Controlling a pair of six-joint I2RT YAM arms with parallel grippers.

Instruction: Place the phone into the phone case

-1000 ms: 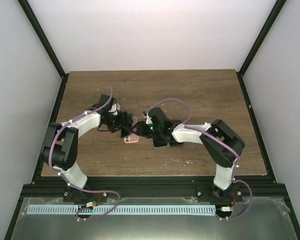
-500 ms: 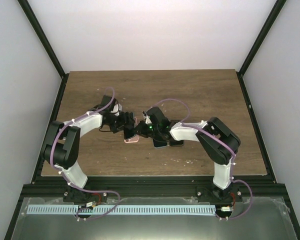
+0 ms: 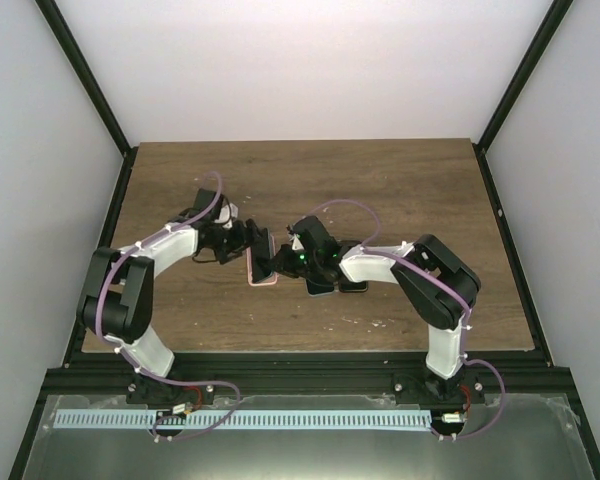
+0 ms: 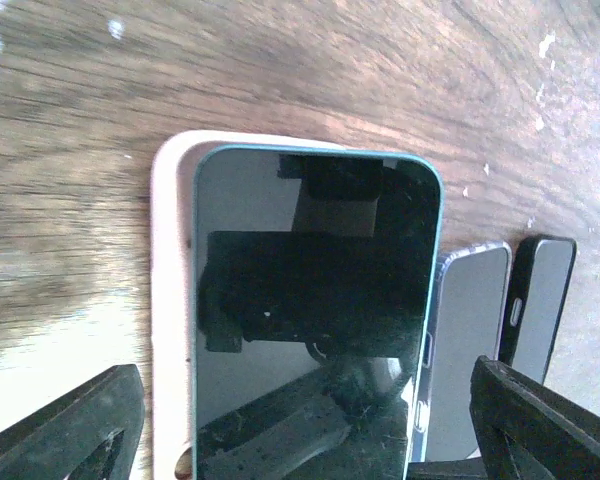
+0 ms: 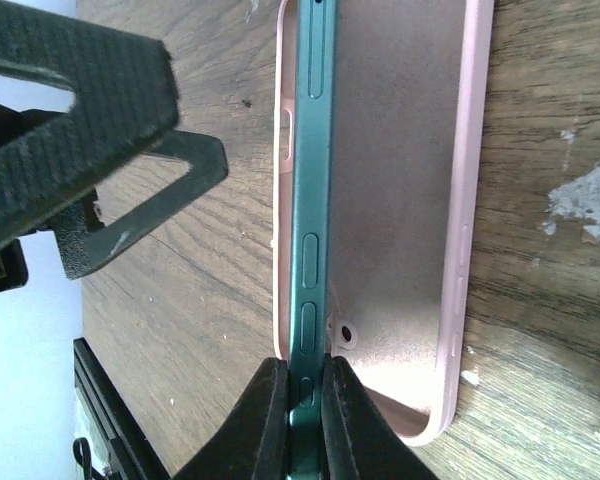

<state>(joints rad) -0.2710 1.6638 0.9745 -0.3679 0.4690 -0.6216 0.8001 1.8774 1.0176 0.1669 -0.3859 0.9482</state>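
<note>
The teal-edged phone (image 5: 310,200) with a dark screen (image 4: 310,290) stands tilted on its long edge inside the pink phone case (image 5: 400,200), which lies open side up on the table (image 3: 263,279). My right gripper (image 5: 302,420) is shut on the phone's raised long edge. My left gripper (image 4: 310,440) is open, with one finger on each side of the phone and case and touching neither. In the top view both grippers meet at the phone (image 3: 259,258), the left gripper (image 3: 246,246) from the left and the right gripper (image 3: 278,262) from the right.
A clear case (image 4: 470,350) and a black phone (image 4: 540,300) lie side by side just right of the pink case, under my right arm in the top view (image 3: 325,286). The wooden table (image 3: 380,180) extends behind them.
My right gripper has closed on the phone, which now stands steeper over the pink case. My left gripper has edged in closer around it.
</note>
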